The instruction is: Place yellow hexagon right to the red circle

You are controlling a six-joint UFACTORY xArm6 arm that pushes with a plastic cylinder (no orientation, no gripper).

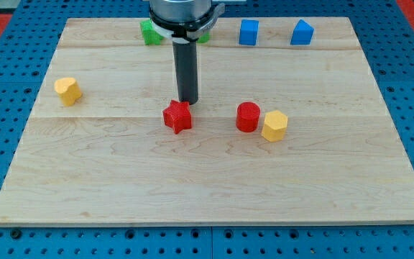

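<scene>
The yellow hexagon lies on the wooden board, close to the red circle at the circle's lower right. My tip stands just above the red star, close to its top edge, and well to the left of the red circle and the yellow hexagon. The rod rises straight up to the arm's body at the view's top.
A second yellow block lies near the board's left edge. A green block and another green one, partly hidden by the arm, sit at the top. Two blue blocks sit at the top right.
</scene>
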